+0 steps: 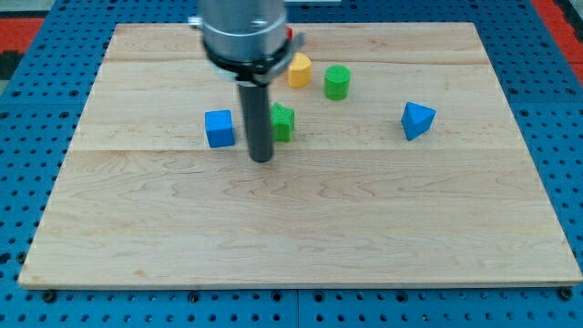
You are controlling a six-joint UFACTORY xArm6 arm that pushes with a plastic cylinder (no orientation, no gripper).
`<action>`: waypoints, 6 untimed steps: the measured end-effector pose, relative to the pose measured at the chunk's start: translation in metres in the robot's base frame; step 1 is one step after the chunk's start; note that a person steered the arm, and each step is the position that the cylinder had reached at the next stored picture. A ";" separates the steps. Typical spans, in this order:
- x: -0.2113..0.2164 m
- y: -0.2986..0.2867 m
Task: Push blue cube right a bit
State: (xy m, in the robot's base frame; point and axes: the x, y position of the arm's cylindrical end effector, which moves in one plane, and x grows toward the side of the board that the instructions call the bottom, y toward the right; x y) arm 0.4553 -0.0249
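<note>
My tip (261,159) rests on the pale wooden surface (301,237) just right of the small blue plastic cube (219,128) – which sits left of centre – so, with no jaws here to open or close, I'd judge I'm positioning – next, round to its left face.

Green block (283,122) — right beside blue cube (219,128)

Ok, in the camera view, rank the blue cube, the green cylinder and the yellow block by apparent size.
1. blue cube, largest.
2. green cylinder and yellow block: look alike, so unranked; both sit farther toward the view's top, and the yellow one is partly hidden by the arm.
</note>
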 end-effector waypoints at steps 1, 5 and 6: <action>0.000 0.015; -0.032 -0.102; -0.013 -0.102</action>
